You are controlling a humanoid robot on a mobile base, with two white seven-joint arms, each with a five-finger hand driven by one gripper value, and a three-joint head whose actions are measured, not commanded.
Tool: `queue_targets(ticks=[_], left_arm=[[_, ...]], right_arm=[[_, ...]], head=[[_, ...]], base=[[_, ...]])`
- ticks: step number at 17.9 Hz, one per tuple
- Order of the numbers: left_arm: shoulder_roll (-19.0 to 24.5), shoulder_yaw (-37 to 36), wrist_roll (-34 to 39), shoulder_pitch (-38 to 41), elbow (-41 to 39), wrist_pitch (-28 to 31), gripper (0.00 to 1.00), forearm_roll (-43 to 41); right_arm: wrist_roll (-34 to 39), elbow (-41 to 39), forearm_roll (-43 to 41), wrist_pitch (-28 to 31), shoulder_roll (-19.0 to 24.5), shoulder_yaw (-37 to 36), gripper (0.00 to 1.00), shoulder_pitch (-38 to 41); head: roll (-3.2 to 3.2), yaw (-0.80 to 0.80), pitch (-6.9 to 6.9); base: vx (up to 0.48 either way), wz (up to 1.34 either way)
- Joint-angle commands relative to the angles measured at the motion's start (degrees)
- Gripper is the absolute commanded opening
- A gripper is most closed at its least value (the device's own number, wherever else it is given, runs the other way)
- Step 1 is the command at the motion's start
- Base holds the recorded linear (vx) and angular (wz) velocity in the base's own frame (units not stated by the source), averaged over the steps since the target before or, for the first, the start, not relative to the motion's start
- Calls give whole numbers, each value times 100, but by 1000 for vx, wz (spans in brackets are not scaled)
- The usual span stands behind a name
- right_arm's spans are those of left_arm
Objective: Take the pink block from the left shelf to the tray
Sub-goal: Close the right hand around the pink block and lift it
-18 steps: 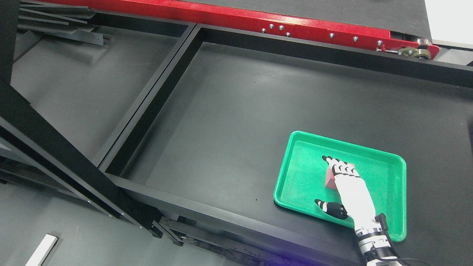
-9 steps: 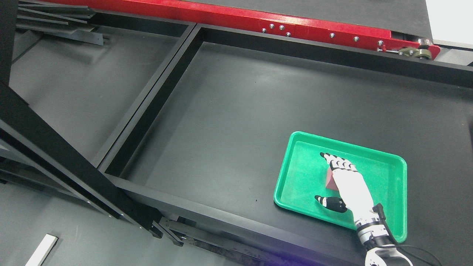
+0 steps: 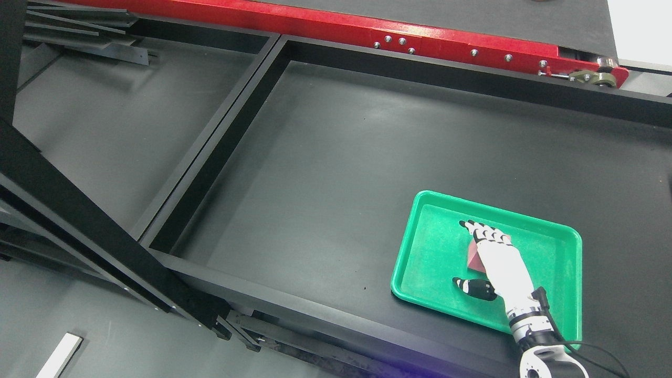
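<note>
With fingers spread, the right hand [image 3: 491, 262] rests over the pink block [image 3: 475, 258] in the green tray [image 3: 436, 247]; lifting carelessly could drag it.

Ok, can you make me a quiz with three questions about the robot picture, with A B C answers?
1. Where is the small pink block?
A. on the dark shelf floor
B. inside the green plastic tray
C. on the red metal beam

2. What colour is the tray?
A. blue
B. yellow
C. green

3. What is the white right robot hand doing?
A. reaching over the block, fingers spread
B. resting outside the tray
C. carrying the tray

Answers:
1 B, the block sits within the tray's rim.
2 C, the tray is bright green all over.
3 A, the hand lies over the block with its thumb out to the side.
</note>
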Motion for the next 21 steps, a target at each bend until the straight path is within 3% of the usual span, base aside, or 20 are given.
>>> queue_targets(ticks=[1, 3, 6, 10, 15, 21], left_arm=[[100, 0, -1, -8, -100, -1, 100, 44], [100, 0, -1, 1, -100, -1, 100, 44], [100, 0, -1, 1, -100, -1, 100, 44], [100, 0, -1, 1, -100, -1, 100, 44], [100, 0, -1, 1, -100, -1, 100, 44], [100, 0, -1, 1, -100, -1, 100, 44]], right_arm=[[47, 215, -11, 44, -43, -272, 71, -24], [38, 215, -37, 44, -43, -413, 61, -24], [-23, 207, -55, 9, -52, -492, 31, -33], [-322, 180, -20, -35, -61, -484, 3, -33], [-927, 49, -37, -350, -52, -554, 2, -33], [-2980, -477, -64, -800, 44, -563, 2, 194]], head=[[0, 0, 0], [0, 0, 0], [0, 0, 0], [0, 0, 0], [0, 0, 0], [0, 0, 0]], base=[[17, 1], [16, 0], [11, 7], [9, 27], [13, 4], [4, -4]])
